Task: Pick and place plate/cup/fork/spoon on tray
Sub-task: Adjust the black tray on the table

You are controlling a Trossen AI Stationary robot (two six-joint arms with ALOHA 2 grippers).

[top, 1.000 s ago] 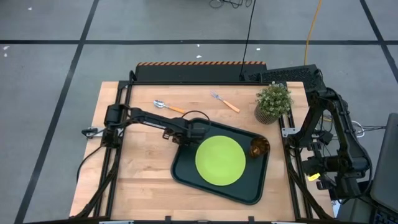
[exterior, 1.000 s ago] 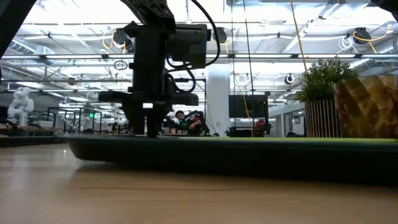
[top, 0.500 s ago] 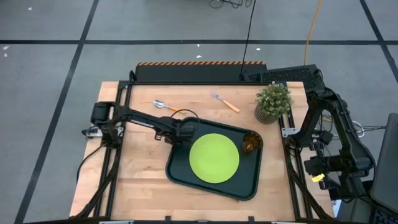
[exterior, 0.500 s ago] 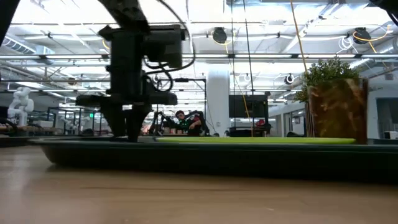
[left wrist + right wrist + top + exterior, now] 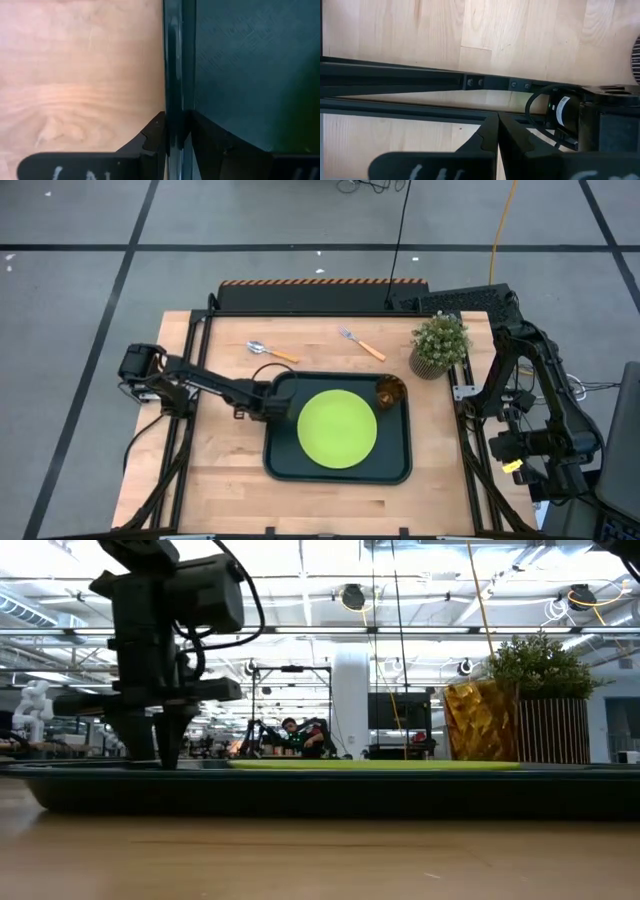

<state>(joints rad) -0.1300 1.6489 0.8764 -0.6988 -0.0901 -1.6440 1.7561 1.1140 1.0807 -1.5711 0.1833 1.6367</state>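
Note:
The dark tray (image 5: 285, 470) lies flat on the wooden table, square to its edges. The lime-green plate (image 5: 337, 428) lies in its middle. The amber cup (image 5: 390, 391) stands upright in its far right corner and also shows in the low view (image 5: 480, 720). My left gripper (image 5: 272, 408) is shut on the tray's left rim. The spoon (image 5: 270, 352) and the fork (image 5: 362, 345) lie on the table beyond the tray's far edge. My right gripper (image 5: 497, 125) is shut and empty, parked over the table's right edge. My left gripper pinches the tray's left rim (image 5: 175, 100) between its two fingers, one finger (image 5: 150, 140) outside over the wood and one (image 5: 210, 135) inside the tray. The fingers point down from above (image 5: 160, 745). The tray sits on the table.
A potted green plant (image 5: 440, 345) stands at the table's far right, close to the tray's far right corner. Black frame rails (image 5: 190, 380) run along the table's left and right sides. Bare wood (image 5: 225, 470) lies left of and in front of the tray.
My left gripper has gone toward the table's left edge, still shut on the tray's rim. The tray has slid left along the table and turned from a slant to square with the edges. The plate and cup have ridden along inside it.

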